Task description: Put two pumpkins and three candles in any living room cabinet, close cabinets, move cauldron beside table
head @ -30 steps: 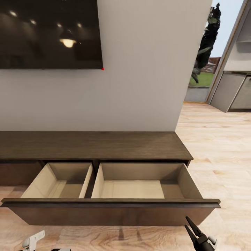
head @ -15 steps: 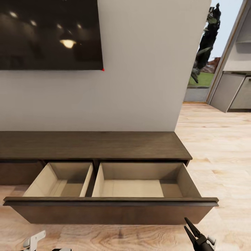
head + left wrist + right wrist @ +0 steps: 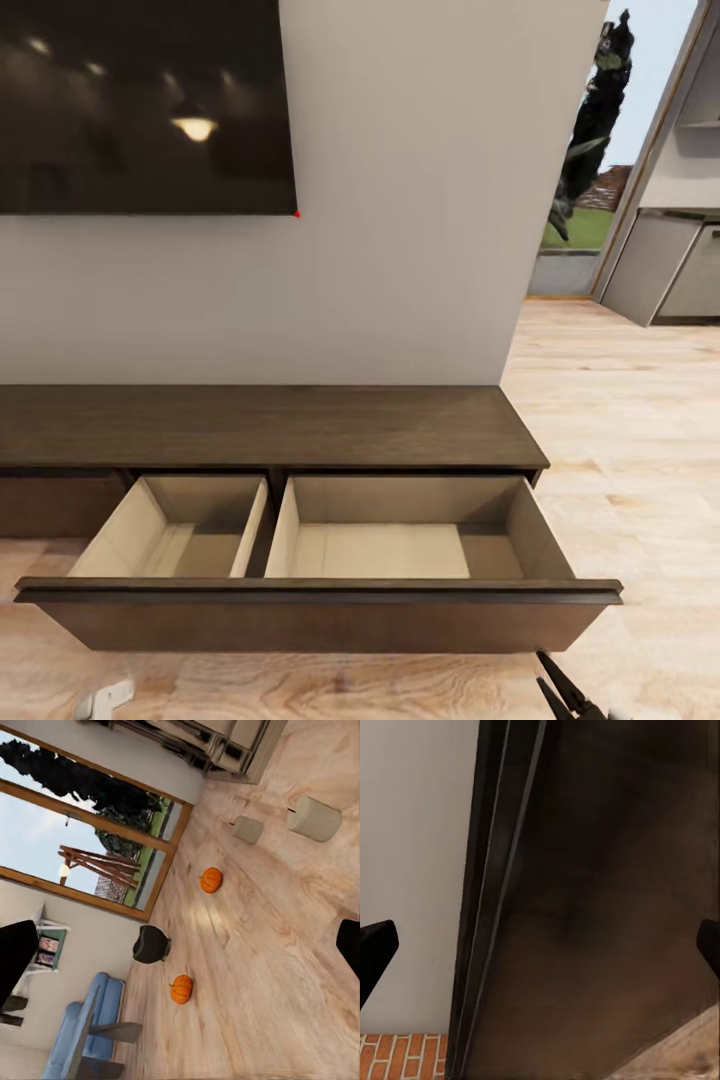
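Cabinet (image 3: 300, 425) drawer (image 3: 320, 540) open, empty. Both pumpkins (image 3: 211, 880), two visible candles (image 3: 313, 818), cauldron (image 3: 151, 944) on floor; nothing stowed. Right hand (image 3: 562, 692) and left hand (image 3: 180, 945) released, empty.

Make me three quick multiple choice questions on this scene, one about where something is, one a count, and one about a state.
1. Where do the pumpkins lie?
A. on the wood floor
B. in the drawer
C. on the sofa

2. How many compartments does the open drawer show?
A. one
B. two
C. four

3. What state is the drawer in?
A. shut
B. pulled out and empty
C. pulled out and full of candles

Answers:
1. A, the left wrist view shows both orange pumpkins on bare planks, near the black cauldron.
2. B, one divider splits the pale interior into two.
3. B, in the head view the front stands clear of the cabinet and both compartments are bare.
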